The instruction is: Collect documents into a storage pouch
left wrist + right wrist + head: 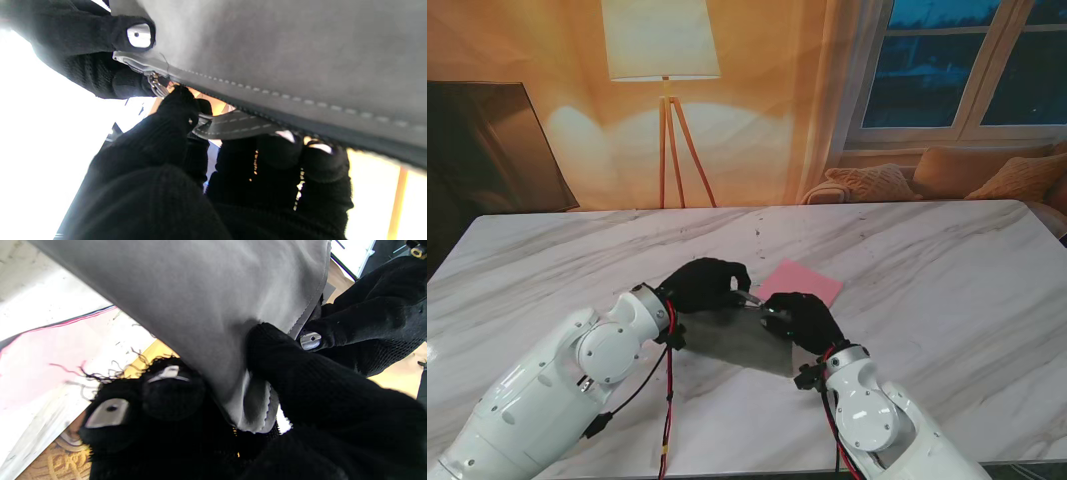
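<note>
The marble table (947, 290) spans the whole stand view, and both arms reach in over its near edge. Between the two hands hangs the grey pouch (742, 340), lifted off the table and held by its upper edge — its flat body slopes down toward me, between the two forearms.

The left hand (705, 285), gloved in black, is at the zipper on the pouch's top edge, close beside the right hand. In the left wrist view its fingers (173, 110) pinch a short grey stitched pull tab (233, 125) that hangs from the zipper line, with the pouch (300, 50) filling the view beyond them.

The right hand (802, 320), also in a black glove, is closed on the pouch's right end. The right wrist view shows its thumb and fingers (277, 353) bunching the grey fabric (200, 306) between them, the corner folded into a small crease.

Just beyond the right hand, on the side farther from me, a pink document (802, 283) lies flat on the table — partly hidden by the hands and the pouch's upper edge. The right wrist view catches its pink surface (36, 363) beside the fingertips.
</note>
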